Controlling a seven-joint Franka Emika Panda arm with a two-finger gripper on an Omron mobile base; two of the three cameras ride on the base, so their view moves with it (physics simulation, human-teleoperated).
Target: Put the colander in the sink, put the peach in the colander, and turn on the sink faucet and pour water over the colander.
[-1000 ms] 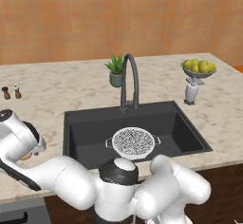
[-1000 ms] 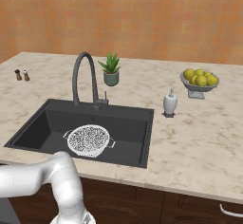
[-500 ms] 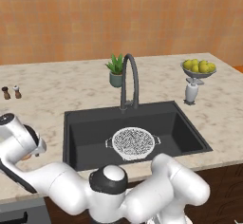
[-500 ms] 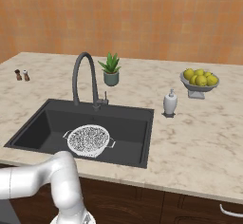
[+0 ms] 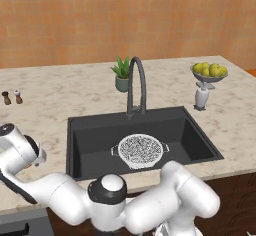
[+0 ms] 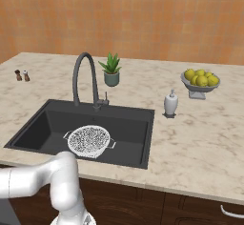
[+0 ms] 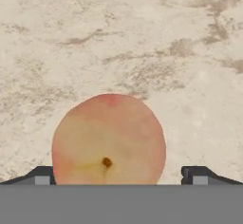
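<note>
The colander (image 5: 140, 150) sits on the floor of the sink (image 5: 87, 140), roughly at the middle of the basin, with its two small handles out to the sides. The sink faucet (image 5: 136, 85) arches up from the back rim, its spout curving forward over the basin.

Over at the far left, the arm bends down low onto the table (image 5: 60, 100). Seen from the hand, the gripper (image 7: 118, 175) is spread wide, one dark fingertip (image 7: 42, 175) on each side of the peach (image 7: 109, 140), with a gap still showing on the right. The peach rests on the speckled stone, its stem dimple facing the camera.

Behind the sink stand a small potted plant (image 6: 111, 70), a white soap dispenser (image 6: 170, 104) and a pedestal bowl of yellow-green fruit (image 6: 199, 80). Two little shakers (image 6: 22, 75) stand at the far left.
</note>
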